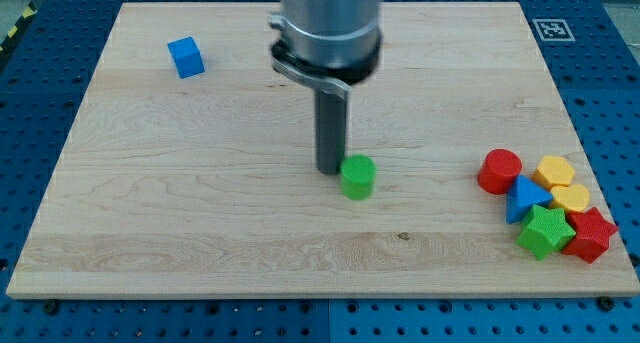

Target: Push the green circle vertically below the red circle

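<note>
The green circle [358, 176] stands near the middle of the wooden board [200, 213]. My tip [329, 170] rests on the board just left of the green circle, touching or almost touching its left side. The red circle [499, 171] stands at the view's right, at about the same height in the view as the green circle and far to its right.
Beside the red circle is a cluster: a blue triangle [524, 198], two yellow blocks [554, 171] [571, 197], a green star [545, 231] and a red star [590, 234]. A blue cube [186, 57] sits at the top left. The board's right edge is close to the cluster.
</note>
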Robot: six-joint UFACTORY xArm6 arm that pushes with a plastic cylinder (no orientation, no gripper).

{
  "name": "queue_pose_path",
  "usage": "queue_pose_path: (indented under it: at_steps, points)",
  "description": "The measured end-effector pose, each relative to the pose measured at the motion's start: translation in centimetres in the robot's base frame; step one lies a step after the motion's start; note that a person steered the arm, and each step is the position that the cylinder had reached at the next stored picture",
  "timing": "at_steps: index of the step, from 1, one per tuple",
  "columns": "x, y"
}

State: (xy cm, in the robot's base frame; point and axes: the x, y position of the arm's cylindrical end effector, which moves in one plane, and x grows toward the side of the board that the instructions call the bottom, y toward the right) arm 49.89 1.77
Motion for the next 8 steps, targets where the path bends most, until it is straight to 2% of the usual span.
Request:
queue_pose_path:
  at_steps: [2, 3, 4, 5, 6, 7, 8]
  points:
    - [-0.4, -5.7]
    - [0.2, -0.3]
    - [1.8, 8.0]
    - [0.9, 8.1]
    - [0.9, 3.3]
    - [3.4, 2.7]
    - [4.4, 7.1]
